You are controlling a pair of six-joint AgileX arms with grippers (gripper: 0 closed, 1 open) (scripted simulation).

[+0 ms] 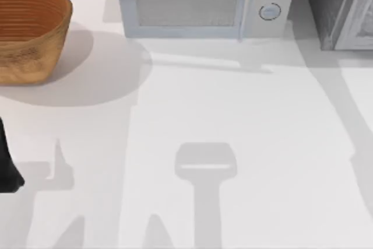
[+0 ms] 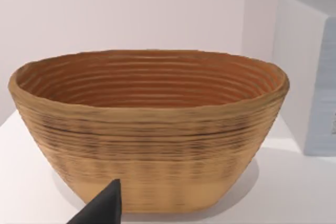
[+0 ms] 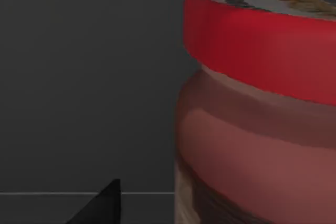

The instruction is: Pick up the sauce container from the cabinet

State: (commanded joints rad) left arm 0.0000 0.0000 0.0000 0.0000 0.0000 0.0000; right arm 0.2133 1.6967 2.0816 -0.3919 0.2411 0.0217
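- Sauce container [image 3: 257, 108], a jar with a red lid and reddish-brown body, stands very close before the right wrist camera against a dark grey wall; a pale-and-dark emblem shows on the lid's top.
- Cabinet [image 1: 332, 4], grey and speckled with a pale framed door, sits at the bench's far right corner.
- Right gripper: 1 dark fingertip [image 3: 102, 205] shows just beside the jar; whether it is open or gripping, I cannot tell.
- Left arm [image 1: 7, 161] is parked at the bench's left edge, its fingertip [image 2: 102, 208] facing the wicker basket [image 1: 29, 33] at the far left corner.
- Microwave [image 1: 198, 1] with 2 knobs stands along the far edge, between basket and cabinet.
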